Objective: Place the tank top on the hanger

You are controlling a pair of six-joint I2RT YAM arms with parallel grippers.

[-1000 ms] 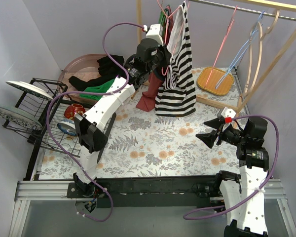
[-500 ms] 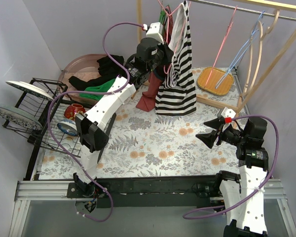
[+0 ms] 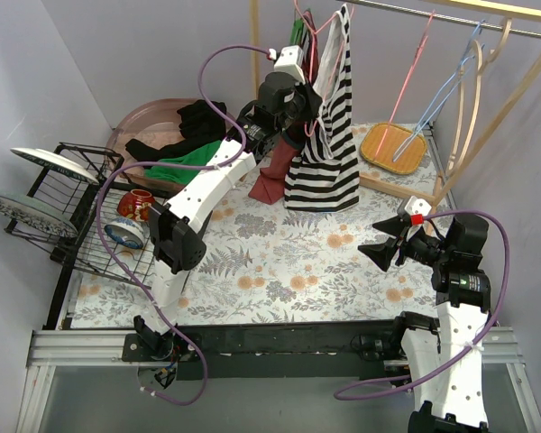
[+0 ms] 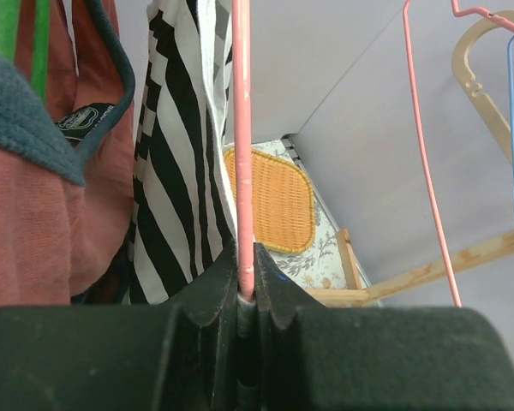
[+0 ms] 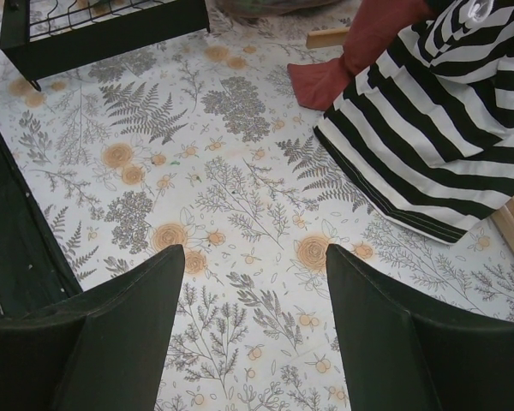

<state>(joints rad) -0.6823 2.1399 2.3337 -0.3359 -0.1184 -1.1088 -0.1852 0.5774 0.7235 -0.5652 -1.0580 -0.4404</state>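
- The left gripper (image 4: 246, 278) clamps the pink hanger (image 4: 242, 128), up high beside the hanging tank top (image 3: 329, 135).
- The right gripper (image 5: 255, 282) hovers over the floral table (image 5: 240, 197), jaws spread wide.

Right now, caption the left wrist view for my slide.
Left gripper clamps the thin pink hanger, the black-and-white striped tank top hanging just beside it.

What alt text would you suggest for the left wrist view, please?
The left gripper is shut on a thin pink hanger, its wire rising straight up. A black-and-white striped tank top hangs just left of it, a dull red tank top further left, an orange woven mat beyond.
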